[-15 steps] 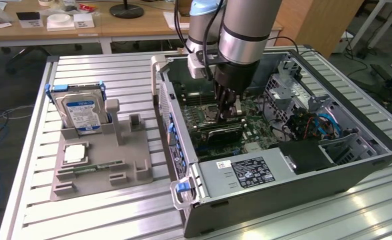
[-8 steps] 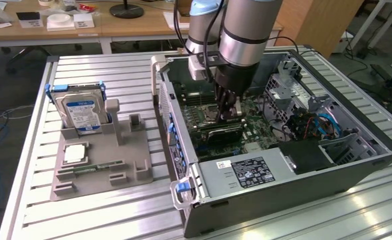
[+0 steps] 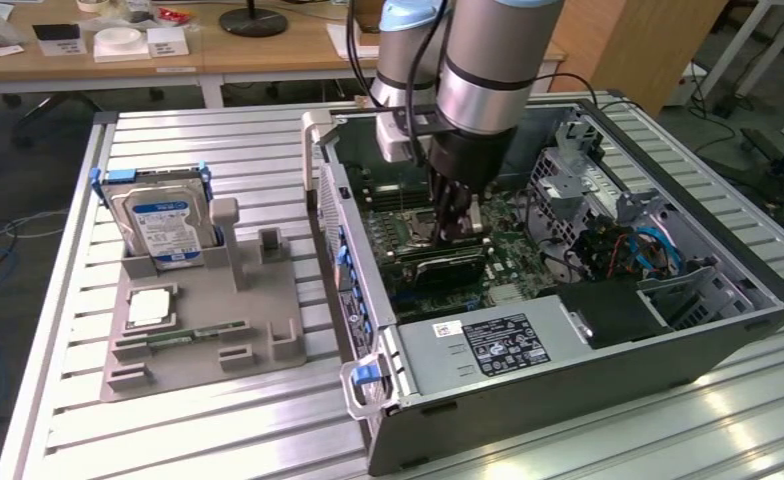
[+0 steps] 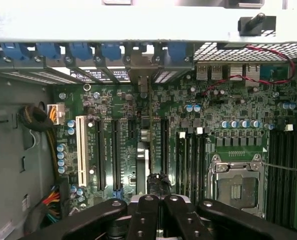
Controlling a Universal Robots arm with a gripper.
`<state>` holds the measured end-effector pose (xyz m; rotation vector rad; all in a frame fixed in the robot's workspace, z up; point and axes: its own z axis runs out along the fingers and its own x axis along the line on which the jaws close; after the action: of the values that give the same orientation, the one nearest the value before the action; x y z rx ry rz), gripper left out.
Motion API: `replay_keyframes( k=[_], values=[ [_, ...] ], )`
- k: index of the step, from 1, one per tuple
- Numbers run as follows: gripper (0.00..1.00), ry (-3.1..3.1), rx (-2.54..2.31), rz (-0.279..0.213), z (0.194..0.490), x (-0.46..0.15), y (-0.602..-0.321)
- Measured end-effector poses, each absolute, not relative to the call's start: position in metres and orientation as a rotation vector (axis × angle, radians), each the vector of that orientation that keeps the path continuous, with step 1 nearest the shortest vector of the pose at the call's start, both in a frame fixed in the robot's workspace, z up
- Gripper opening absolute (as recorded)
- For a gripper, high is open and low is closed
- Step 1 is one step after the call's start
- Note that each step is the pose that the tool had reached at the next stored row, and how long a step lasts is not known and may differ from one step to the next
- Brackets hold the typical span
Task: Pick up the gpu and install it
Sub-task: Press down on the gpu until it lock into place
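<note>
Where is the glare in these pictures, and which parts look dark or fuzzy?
Exterior view: bright glare streaks on the metal table; inside the computer case it is shadowy around the gripper. Wrist view: the case's pale edge is washed out white, and the nearby gripper looks black and soft.

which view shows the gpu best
The exterior view: the gpu lies inside the computer case, its dark length seen from the side under the shut gripper. The wrist view looks straight down its thin top edge, standing among the motherboard's slots, partly behind the fingers.
</note>
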<state>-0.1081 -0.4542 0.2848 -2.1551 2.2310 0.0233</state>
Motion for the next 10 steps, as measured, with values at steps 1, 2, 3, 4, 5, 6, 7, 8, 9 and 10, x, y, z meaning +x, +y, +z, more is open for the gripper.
replay_keyframes(
  k=[1,2,3,4,5,6,7,8,9,10],
  values=[
    [0.11,2.231,-2.155,0.024,0.2844,-0.1081,-0.4537],
    [0.11,2.231,-2.155,0.024,0.2834,-0.1081,-0.4536],
    [0.11,2.230,-2.155,0.024,0.2817,-0.1081,-0.4535],
    [0.11,2.230,-2.155,0.025,0.2800,-0.1082,-0.4534],
    [0.11,2.230,-2.154,0.025,0.2783,-0.1082,-0.4534],
    [0.11,2.230,-2.154,0.026,0.2769,-0.1082,-0.4533],
    [0.11,2.230,-2.154,0.026,0.2767,-0.1082,-0.4533],
    [0.11,2.230,-2.154,0.026,0.2767,-0.1082,-0.4533],
    [0.11,2.230,-2.154,0.026,0.2767,-0.1082,-0.4534],
    [0.11,2.230,-2.154,0.026,0.2760,-0.1082,-0.4533]
  ],
)
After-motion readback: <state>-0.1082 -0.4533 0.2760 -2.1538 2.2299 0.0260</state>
